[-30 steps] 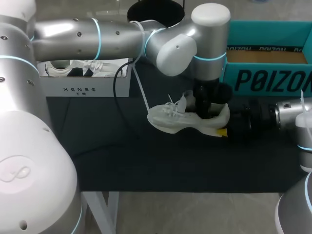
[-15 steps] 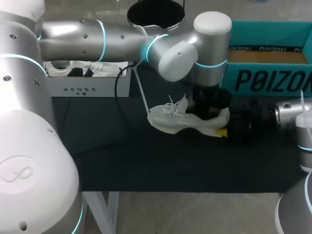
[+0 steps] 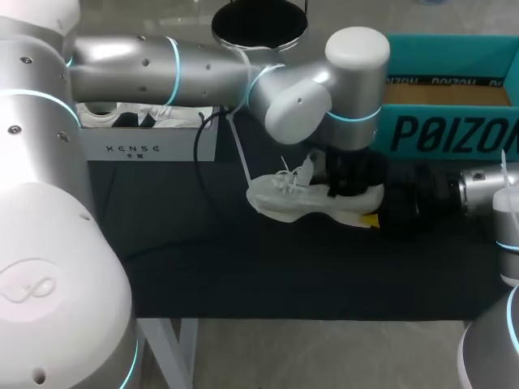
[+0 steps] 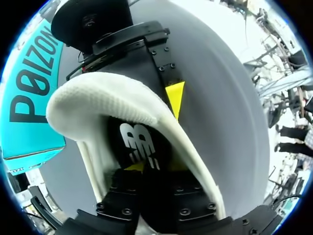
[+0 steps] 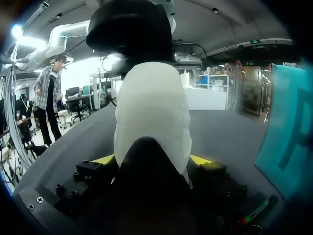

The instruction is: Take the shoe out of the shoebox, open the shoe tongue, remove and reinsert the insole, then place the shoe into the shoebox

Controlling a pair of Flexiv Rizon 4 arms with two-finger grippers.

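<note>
A white shoe [image 3: 296,198] sits upright on the black mat, toe to the left. My left arm reaches across from the left, and its gripper [image 3: 349,185] is down inside the shoe's opening. In the left wrist view the left gripper [image 4: 151,167] is shut on the black insole [image 4: 139,144], its yellow tips on either side of it. My right gripper [image 3: 371,214] comes in from the right and is shut on the heel. In the right wrist view the right gripper [image 5: 151,160] has the white heel [image 5: 149,112] between its yellow fingertips [image 5: 105,159].
The teal shoebox [image 3: 446,130] stands open at the back right, close behind the right arm. A white box [image 3: 146,147] holding another white shoe [image 3: 134,113] sits at the back left. A black cable [image 3: 197,150] hangs by it. Bare mat lies toward the front.
My left arm's wrist has shifted slightly right and lower over the shoe. The shoe and the right arm have stayed put.
</note>
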